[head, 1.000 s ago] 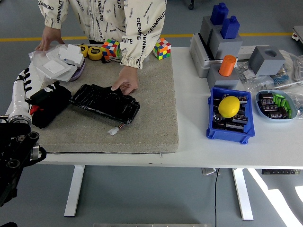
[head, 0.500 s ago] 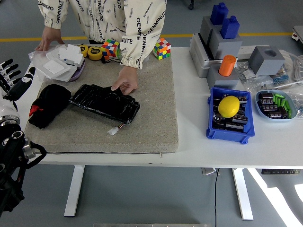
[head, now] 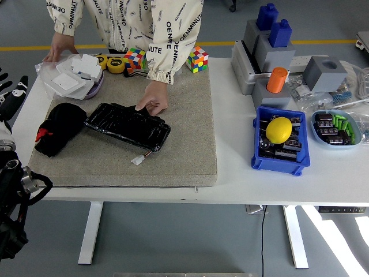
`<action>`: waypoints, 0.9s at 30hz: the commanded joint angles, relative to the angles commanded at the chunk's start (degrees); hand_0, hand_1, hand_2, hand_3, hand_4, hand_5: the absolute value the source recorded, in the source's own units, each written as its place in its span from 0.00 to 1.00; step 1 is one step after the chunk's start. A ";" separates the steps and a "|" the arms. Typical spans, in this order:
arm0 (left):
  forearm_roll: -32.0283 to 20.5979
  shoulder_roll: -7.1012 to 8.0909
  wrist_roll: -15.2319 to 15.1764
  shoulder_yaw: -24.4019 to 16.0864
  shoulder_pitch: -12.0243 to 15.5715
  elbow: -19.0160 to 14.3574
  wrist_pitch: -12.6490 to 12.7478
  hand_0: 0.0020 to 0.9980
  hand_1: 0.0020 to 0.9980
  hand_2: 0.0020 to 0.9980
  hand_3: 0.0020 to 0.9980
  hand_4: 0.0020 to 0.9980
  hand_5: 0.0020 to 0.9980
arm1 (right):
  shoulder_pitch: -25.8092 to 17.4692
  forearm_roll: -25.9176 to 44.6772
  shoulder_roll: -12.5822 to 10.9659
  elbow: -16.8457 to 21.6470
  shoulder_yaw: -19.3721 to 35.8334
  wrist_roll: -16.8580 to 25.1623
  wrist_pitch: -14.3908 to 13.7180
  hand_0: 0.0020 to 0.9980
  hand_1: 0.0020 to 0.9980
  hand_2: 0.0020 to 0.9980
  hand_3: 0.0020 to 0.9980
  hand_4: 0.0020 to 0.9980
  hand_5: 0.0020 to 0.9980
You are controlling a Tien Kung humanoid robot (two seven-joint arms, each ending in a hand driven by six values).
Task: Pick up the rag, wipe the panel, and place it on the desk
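Observation:
A black rag with a red tag lies bunched on the left part of the grey mat. Beside it to the right lies the glossy black panel, with a small white connector on a wire at its lower right. A person's hand presses on the panel's far edge. My left hand is at the picture's left edge, off the table, well left of the rag, its fingers spread and holding nothing. The right arm does not show.
The person's other hand rests on white boxes at the back left. Two colour cubes and tape rolls sit at the mat's far edge. A blue bin holding a yellow lemon, grey and blue blocks, and a parts tray stand at the right.
My left hand has drawn back leftward off the rag and away from the table. The rag stays on the mat. The person's hands and the panel have not moved.

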 joint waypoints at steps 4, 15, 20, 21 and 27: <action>0.12 0.03 0.31 -0.36 0.09 -0.38 -0.24 0.48 0.62 0.64 0.66 0.89 0.17 | 0.24 -0.15 -0.23 -0.16 -0.25 -0.10 -0.06 0.53 0.56 0.49 0.52 0.88 0.35; 0.16 0.43 0.71 -0.79 -0.27 -1.25 -0.70 0.48 0.61 0.63 0.65 0.88 0.15 | 0.79 -0.31 -1.02 -0.42 -1.09 -0.29 -0.15 0.53 0.56 0.49 0.52 0.88 0.35; 0.53 0.30 1.33 -0.77 -0.33 -1.71 -0.61 0.47 0.61 0.62 0.64 0.87 0.15 | 0.93 0.20 -0.90 -0.42 -2.13 -0.47 -0.10 0.53 0.56 0.49 0.52 0.88 0.35; 0.58 0.28 1.37 -0.71 -0.28 -1.75 -0.61 0.47 0.61 0.62 0.64 0.87 0.15 | 0.89 0.18 -0.82 -0.42 -2.33 -0.53 -0.10 0.53 0.56 0.49 0.52 0.88 0.35; 0.28 0.18 1.31 -0.63 0.00 -2.14 -1.17 0.47 0.61 0.62 0.64 0.87 0.15 | 0.59 -0.28 -0.74 -0.42 -2.03 -0.77 -0.17 0.53 0.56 0.49 0.52 0.88 0.35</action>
